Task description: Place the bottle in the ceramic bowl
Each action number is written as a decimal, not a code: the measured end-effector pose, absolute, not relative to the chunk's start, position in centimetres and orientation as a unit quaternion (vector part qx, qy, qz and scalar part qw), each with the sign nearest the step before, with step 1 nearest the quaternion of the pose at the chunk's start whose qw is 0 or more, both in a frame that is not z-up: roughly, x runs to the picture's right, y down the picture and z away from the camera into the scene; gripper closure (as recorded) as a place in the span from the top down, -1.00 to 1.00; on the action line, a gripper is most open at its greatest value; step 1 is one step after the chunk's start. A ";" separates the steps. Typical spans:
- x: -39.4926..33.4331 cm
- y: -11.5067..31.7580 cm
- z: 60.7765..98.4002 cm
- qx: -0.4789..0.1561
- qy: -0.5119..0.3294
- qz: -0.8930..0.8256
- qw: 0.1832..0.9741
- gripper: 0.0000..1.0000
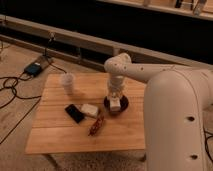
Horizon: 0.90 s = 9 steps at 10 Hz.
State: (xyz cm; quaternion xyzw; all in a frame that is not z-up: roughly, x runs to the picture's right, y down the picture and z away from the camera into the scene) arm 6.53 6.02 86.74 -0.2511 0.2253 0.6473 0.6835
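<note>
The robot's big white arm (pixel 175 115) fills the near right of the view, its rounded shell curving up and back toward the middle of the wooden table (pixel 60 135). On the near part of the tabletop lies a small reddish-brown object (pixel 96 126), and just behind it sit a flat black item (pixel 75 113) and a flat white rectangular block (pixel 90 110), side by side and close to touching. To their right, near the table's right edge, stands the ceramic bowl (pixel 123 106), small, round and dark maroon, most of it covered from above by the gripper (pixel 115 103). The gripper points straight down over the bowl's middle, with a pale, whitish shape at its tip that looks like the bottle (pixel 116 104), low in or just above the bowl; whether it touches the bowl is unclear, and whether the fingers clasp it or stand apart cannot be told. Farther back on the left of the table stands a pale translucent cup (pixel 68 82), upright and well apart from the rest. Beyond the table, on the floor at far left, a blue-grey box (pixel 34 68) sits among dark cables (pixel 12 90).
</note>
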 end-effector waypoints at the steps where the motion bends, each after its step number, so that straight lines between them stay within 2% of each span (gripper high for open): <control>1: 6.9 6.2 86.8 -0.249 0.229 0.649 0.681 -0.47; 2: 7.3 6.3 86.8 -0.247 0.234 0.653 0.677 -0.23; 6: 7.1 6.7 86.2 -0.246 0.237 0.655 0.674 0.54; 9: 5.7 6.7 85.7 -0.251 0.227 0.652 0.679 0.60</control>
